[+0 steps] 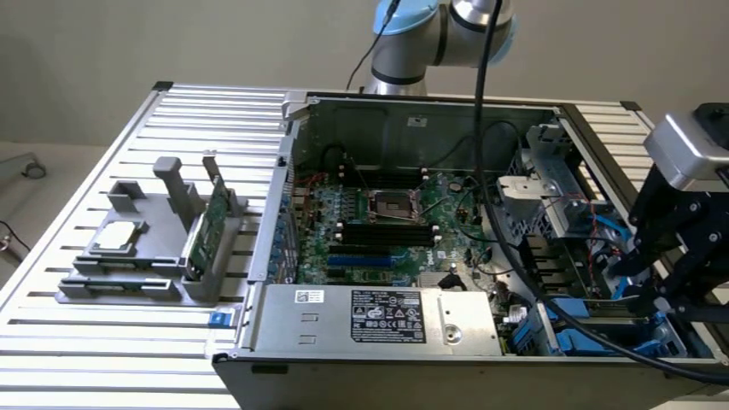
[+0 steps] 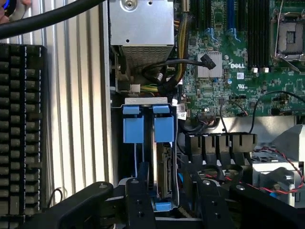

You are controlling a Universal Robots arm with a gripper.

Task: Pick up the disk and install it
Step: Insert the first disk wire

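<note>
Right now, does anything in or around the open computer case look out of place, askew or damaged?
Nothing looks spilled or broken. One thing stands out: a black cable hangs across the open case.

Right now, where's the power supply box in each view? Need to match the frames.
Exterior view: the power supply lies along the open case's near edge, labels up, in front of the motherboard.
Wrist view: the power supply is the silver box with a vented end, beside the green board.
Shared landmark: the empty CPU socket.
</note>
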